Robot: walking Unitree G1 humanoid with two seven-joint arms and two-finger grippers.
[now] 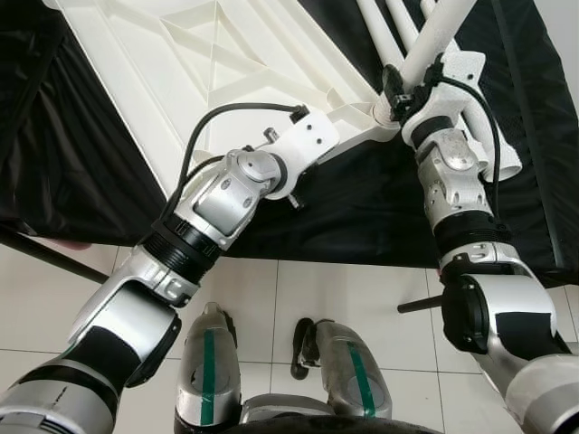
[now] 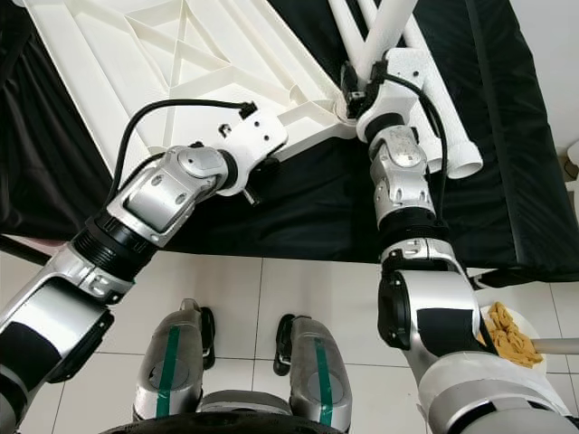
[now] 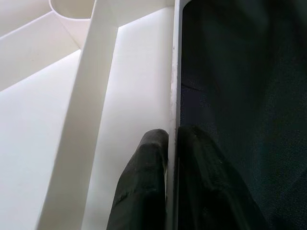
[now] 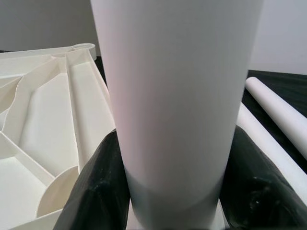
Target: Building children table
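A white plastic table top (image 1: 181,72) lies upside down on a black cloth (image 1: 362,208), its ribs facing up. My left gripper (image 3: 172,143) is shut on the top's thin rim (image 3: 171,86) near its front corner, one finger on each side. At that corner a white tube leg (image 1: 434,41) rises from the socket. My right gripper (image 1: 407,86) is shut on this leg (image 4: 177,86), low down, with a black finger (image 4: 103,191) pressed against each side.
Spare white legs (image 1: 384,36) lie on the cloth behind the corner, also in the right wrist view as tubes (image 4: 278,105). White tile floor (image 1: 344,298) and my feet (image 1: 208,371) are below. A yellow object (image 2: 507,334) sits at the far right.
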